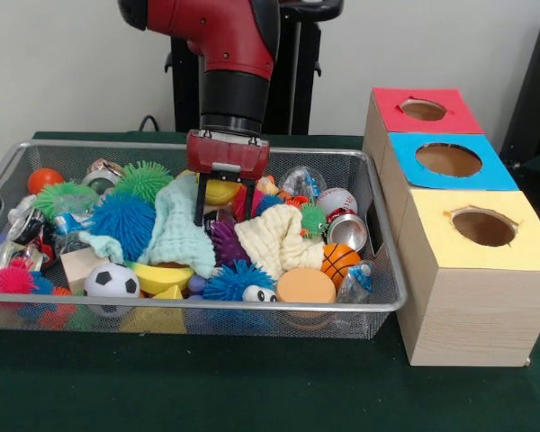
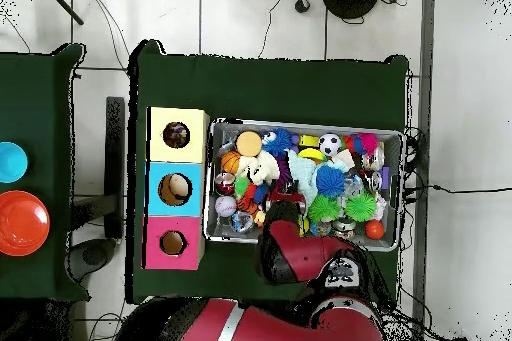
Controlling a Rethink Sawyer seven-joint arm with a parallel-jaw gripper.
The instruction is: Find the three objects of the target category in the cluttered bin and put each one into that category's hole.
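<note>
The pincer [image 1: 225, 214] hangs inside the wire bin [image 1: 378, 301], toward its far wall, its thin black fingers [image 1: 200, 202] apart and straddling a yellow toy [image 1: 221, 191] without clamping it. Toys crowd every side: a pale green cloth [image 1: 182, 229] just left, a purple spiky ball [image 1: 226, 241] below. The box [image 1: 472, 297] with three holes stands beside the bin on the green tabletop [image 1: 252, 387].

No text, label, brand, number or sign can be read in either view, neither on the toys in the wire bin [image 1: 382, 301] nor on the coloured boxes.
</note>
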